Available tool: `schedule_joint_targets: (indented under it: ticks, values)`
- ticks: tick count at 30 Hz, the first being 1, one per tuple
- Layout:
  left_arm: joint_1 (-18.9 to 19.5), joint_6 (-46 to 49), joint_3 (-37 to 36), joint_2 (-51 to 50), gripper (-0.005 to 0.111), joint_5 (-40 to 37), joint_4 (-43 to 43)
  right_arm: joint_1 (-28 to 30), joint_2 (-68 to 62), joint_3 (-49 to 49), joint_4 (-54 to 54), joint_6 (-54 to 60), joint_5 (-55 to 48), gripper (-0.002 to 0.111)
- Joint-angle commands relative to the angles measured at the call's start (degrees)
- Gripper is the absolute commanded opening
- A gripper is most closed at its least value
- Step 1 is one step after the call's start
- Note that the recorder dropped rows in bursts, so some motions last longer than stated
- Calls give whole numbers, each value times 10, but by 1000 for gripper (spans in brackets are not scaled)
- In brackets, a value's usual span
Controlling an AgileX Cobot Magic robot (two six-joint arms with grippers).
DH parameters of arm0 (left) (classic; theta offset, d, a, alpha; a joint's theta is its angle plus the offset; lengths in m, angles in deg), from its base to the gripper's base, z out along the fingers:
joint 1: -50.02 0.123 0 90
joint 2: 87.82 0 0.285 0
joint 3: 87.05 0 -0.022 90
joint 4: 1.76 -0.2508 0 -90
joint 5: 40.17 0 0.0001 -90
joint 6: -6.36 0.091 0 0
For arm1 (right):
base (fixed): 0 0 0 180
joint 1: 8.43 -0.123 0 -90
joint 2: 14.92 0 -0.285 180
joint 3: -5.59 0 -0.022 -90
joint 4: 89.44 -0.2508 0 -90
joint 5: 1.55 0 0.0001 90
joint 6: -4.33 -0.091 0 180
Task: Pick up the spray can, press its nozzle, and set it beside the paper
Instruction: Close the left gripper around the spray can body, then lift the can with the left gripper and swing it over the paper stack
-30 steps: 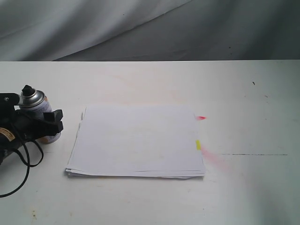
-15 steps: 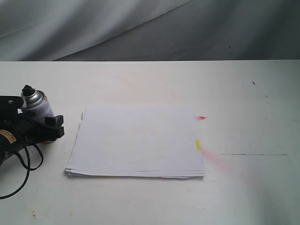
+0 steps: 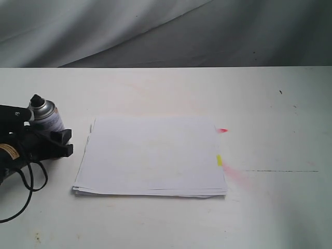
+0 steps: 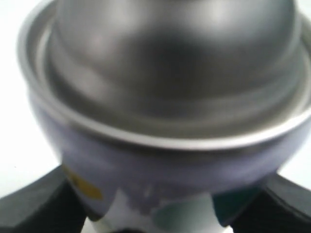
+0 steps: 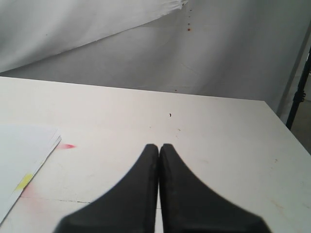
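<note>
The small silver-domed spray can with its white dotted label stands upright near the left edge of the white counter, its little black nozzle uppermost. The black left hand is clamped around the can's lower body, hiding the base. To the can's right, across a narrow strip of counter, lies the flat stack of white paper, with a red tab, a yellow tab and a pink smear along its far edge, while a black cable loops below the left hand. The right hand hovers over the counter beyond that tabbed edge, fingertips pressed together on nothing, with a grey cloth behind.
</note>
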Motion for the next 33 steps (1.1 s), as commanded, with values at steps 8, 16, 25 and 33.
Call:
schedule_joint_targets:
  ticks: [8,16,25,33]
  values:
    - [-3,51,7,132,0,-111,2,4,3,2,-1,0,-1,0]
    - [-10,54,130,319,0,-482,-92,4,3,2,-1,0,-1,0]
    - [-162,79,177,298,0,-603,-135,4,3,2,-1,0,0,0]
    - [-225,78,266,215,0,-689,-193,4,3,2,-1,0,0,0]
